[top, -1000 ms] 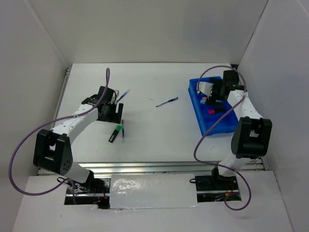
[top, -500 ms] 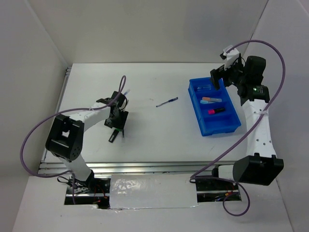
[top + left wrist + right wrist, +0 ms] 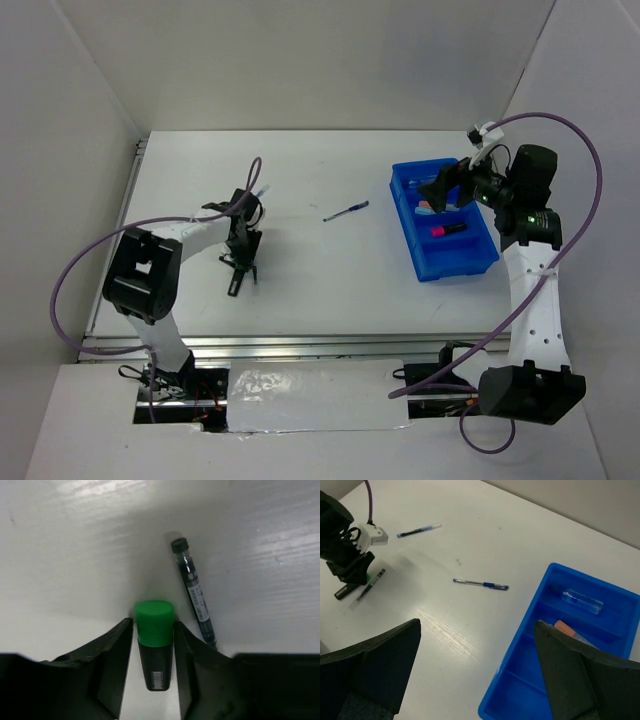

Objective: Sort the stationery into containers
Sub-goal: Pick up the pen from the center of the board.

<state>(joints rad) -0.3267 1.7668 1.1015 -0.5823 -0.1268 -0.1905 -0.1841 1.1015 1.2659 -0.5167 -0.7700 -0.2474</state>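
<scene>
A black highlighter with a green cap (image 3: 155,652) lies on the white table, its black end showing below my left gripper (image 3: 241,262). My left gripper (image 3: 153,626) is closing on its cap, one finger on each side. A dark thin pen (image 3: 195,600) lies just right of it. My right gripper (image 3: 450,188) is open and empty, raised above the blue tray (image 3: 425,268). The tray holds a pink-capped highlighter (image 3: 447,230) and a light-blue marker (image 3: 430,208). One thin blue pen (image 3: 346,211) lies mid-table, and another (image 3: 419,530) lies behind the left arm.
In the right wrist view the tray's rim (image 3: 517,647) lies lower right, with a clear piece (image 3: 582,601) in its far compartment. White walls close in the table on the left, back and right. A metal rail runs along the near edge.
My right gripper has lifted out of the tray and pulled back and up, open. My left gripper has come down over the green-capped highlighter and is closing round its cap.
</scene>
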